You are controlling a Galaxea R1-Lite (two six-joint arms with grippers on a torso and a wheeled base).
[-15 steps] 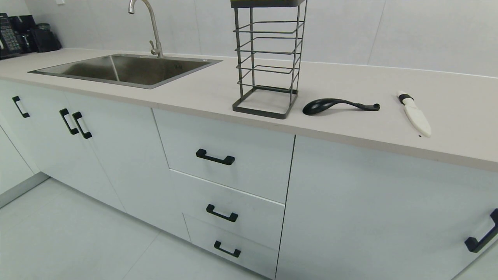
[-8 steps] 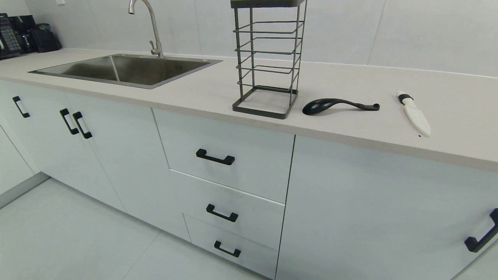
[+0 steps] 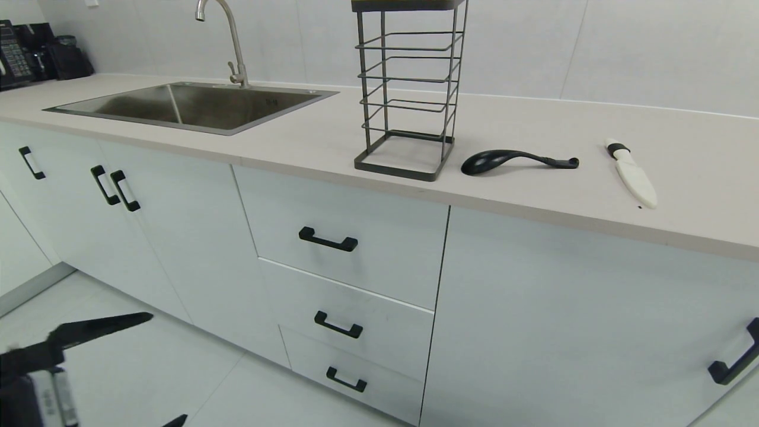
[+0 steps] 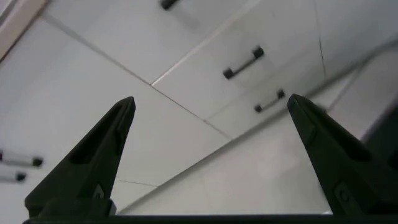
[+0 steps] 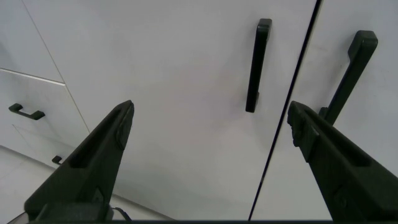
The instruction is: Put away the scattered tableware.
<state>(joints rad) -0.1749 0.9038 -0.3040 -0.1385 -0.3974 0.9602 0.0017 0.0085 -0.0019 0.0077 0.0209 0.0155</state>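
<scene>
A black spoon lies on the countertop just right of a tall black wire rack. Farther right lies a white knife with a black band on its handle. My left gripper is low at the lower left, over the floor and well below the counter, open with nothing between its fingers. In the left wrist view the left gripper faces the drawer fronts and the floor. My right gripper is open and empty in front of white cabinet doors.
A steel sink with a curved faucet sits at the counter's left. Below the rack are three drawers with black handles. Dark appliances stand at the far left. Cabinet door handles are close before the right gripper.
My left gripper has come into the head view at the lower left. The things on the counter have not moved.
</scene>
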